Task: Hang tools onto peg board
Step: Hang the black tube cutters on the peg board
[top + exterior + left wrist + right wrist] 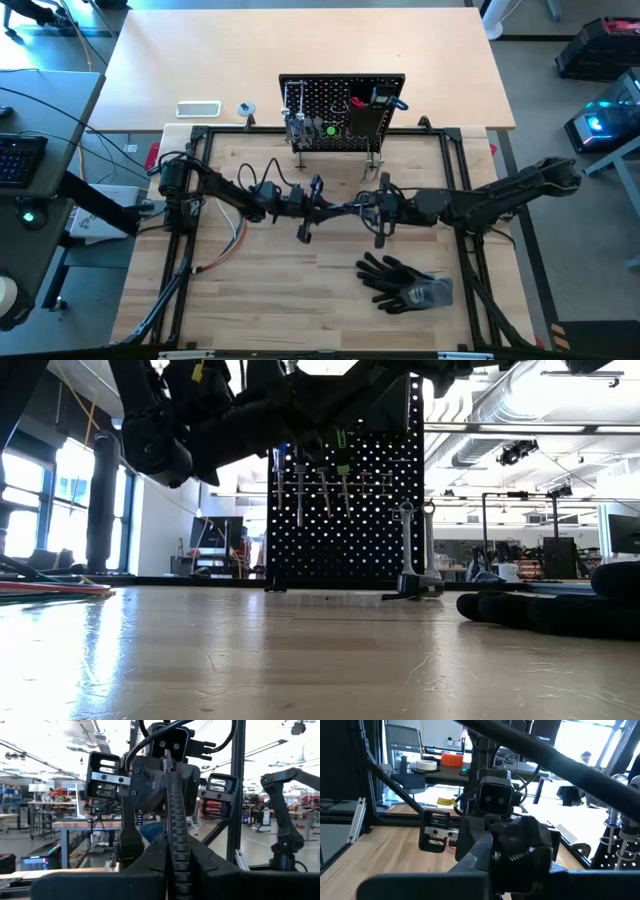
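A black ridged bar (346,208) with a silver end hangs above the middle of the table, between my two grippers. My left gripper (325,207) comes from the table's left and is shut on it. My right gripper (368,207) comes from the right and is shut on the other end. The two face each other head-on. The black peg board (345,110) stands upright at the far side, with drivers and wrenches (343,470) hanging on its front. My left gripper pinches the bar's ridged black part (179,851) between its two fingers. The fingers come level from the table's left and lie along the bar, which runs straight ahead, clear of the table. My right gripper closes on the bar's far, silver-tipped end (166,764), level from the table's right. Its own fingers (470,865) hide most of the contact, with only some ridges (518,855) showing. The bar stays roughly level between the two grippers.
Black gloves (400,285) lie on the table's near right. A bundle of coloured wires (225,250) lies at the left. A black box bin (368,118) sits on the peg board's front. The table in front of the board (300,650) is bare wood.
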Controlling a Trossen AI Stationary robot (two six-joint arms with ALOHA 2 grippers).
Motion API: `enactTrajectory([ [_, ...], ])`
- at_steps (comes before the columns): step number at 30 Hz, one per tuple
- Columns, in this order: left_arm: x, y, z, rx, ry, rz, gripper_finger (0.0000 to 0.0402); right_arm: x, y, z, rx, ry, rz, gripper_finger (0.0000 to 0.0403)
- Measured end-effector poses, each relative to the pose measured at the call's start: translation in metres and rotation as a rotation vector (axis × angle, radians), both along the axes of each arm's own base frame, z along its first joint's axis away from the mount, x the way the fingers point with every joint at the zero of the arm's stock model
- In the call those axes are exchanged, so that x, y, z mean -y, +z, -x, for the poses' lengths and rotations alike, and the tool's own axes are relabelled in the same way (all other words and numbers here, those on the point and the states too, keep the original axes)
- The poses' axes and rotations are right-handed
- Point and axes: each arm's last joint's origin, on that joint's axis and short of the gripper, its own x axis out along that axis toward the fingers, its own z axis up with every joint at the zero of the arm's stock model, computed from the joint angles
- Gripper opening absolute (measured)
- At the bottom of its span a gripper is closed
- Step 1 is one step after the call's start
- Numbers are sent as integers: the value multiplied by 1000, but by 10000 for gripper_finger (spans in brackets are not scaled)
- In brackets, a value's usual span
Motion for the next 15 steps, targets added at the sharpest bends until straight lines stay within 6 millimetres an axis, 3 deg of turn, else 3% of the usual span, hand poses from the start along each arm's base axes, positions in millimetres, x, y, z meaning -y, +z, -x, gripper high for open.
enactTrajectory([
  [7, 0, -1, 0, -15, 6, 15, 31, 3, 2, 2, -5, -7, 4, 20],
  [15, -11, -8, 0, -75, 73, 36, 90, 12, 16, 33, -65, -112, -4, 18],
])
